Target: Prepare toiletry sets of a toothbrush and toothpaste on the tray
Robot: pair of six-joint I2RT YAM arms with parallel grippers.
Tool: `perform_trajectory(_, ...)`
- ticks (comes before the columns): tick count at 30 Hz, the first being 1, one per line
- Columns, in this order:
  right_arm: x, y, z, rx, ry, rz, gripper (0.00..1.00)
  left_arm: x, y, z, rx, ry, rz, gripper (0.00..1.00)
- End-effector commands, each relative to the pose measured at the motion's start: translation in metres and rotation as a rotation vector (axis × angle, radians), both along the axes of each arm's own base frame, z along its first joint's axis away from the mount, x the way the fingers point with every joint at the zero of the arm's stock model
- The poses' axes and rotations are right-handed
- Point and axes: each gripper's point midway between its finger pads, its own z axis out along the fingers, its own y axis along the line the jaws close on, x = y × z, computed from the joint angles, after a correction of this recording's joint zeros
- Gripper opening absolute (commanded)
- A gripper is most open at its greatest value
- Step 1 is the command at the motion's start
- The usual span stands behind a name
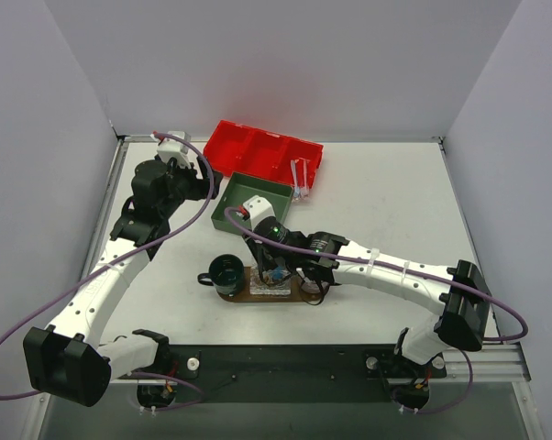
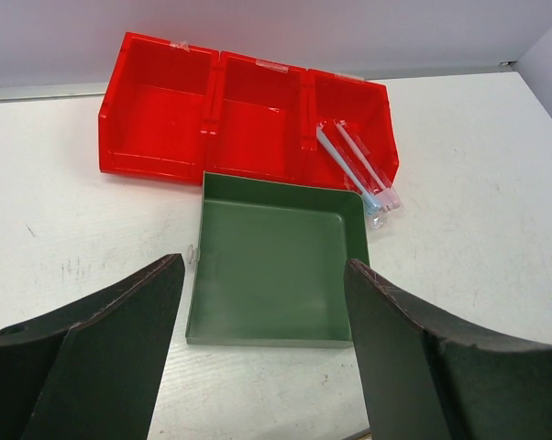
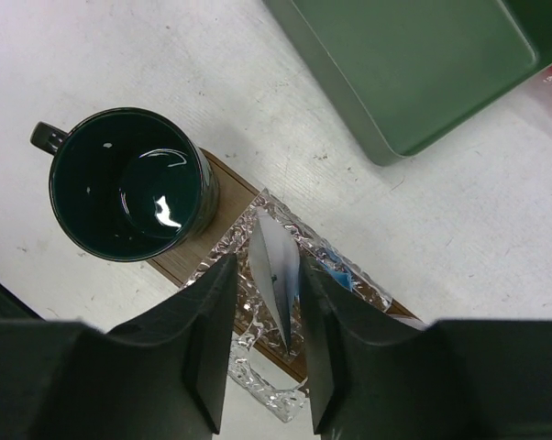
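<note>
The brown wooden tray (image 1: 299, 294) (image 3: 178, 269) lies in the middle of the table. A clear patterned holder stands on it, with a bit of blue tube (image 3: 338, 275) showing in the holder. My right gripper (image 1: 274, 273) (image 3: 267, 275) hangs just over the tray. Its jaws are slightly parted around a white tube (image 3: 274, 268) standing on edge, with a thin gap at the left finger. Two wrapped toothbrushes (image 1: 301, 177) (image 2: 358, 174) lean on the red bin's front right corner. My left gripper (image 1: 205, 181) (image 2: 265, 266) hangs open and empty near the left side of the green box.
A dark green mug (image 1: 226, 272) (image 3: 129, 183) sits on the tray's left end, close beside the right gripper's left finger. The green square box (image 1: 248, 203) (image 2: 271, 275) lies behind the tray. The red divided bin (image 1: 267, 151) (image 2: 166, 119) stands behind the box, near the back wall.
</note>
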Motion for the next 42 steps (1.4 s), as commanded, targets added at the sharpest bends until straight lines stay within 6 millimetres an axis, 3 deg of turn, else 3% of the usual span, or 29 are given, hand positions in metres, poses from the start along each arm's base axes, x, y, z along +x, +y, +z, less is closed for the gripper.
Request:
perform_trajectory(1,0.004,0.0,0.008,0.029,-0.014,-0.014,0.32,0.002,-0.004,0.016,-0.007,-0.056,-0.019,0.8)
perform_trajectory(11,-0.003,0.003,0.025,0.073,-0.018,0.026,0.61,0.002,-0.004,0.015,-0.006,-0.055,-0.016,0.81)
perform_trajectory(27,-0.013,-0.002,0.069,0.19,-0.049,0.044,0.68,-0.001,-0.007,0.017,-0.005,-0.049,-0.028,0.8)
perform_trajectory(30,-0.006,-0.013,0.081,0.242,-0.041,0.006,0.65,-0.011,-0.019,0.027,0.017,-0.075,-0.078,0.8)
perform_trajectory(31,0.004,-0.025,0.088,0.274,-0.034,-0.025,0.58,-0.016,-0.026,0.028,0.026,-0.081,-0.094,0.81)
perform_trajectory(34,0.019,-0.047,0.086,0.32,0.014,-0.086,0.49,-0.019,-0.024,0.027,0.078,-0.092,-0.069,0.81)
perform_trajectory(38,0.062,-0.098,0.07,0.311,0.09,-0.227,0.47,-0.021,-0.026,0.028,0.087,-0.098,-0.079,0.81)
perform_trajectory(42,0.098,-0.13,0.047,0.316,0.179,-0.318,0.44,-0.017,-0.024,0.023,0.098,-0.086,-0.061,0.8)
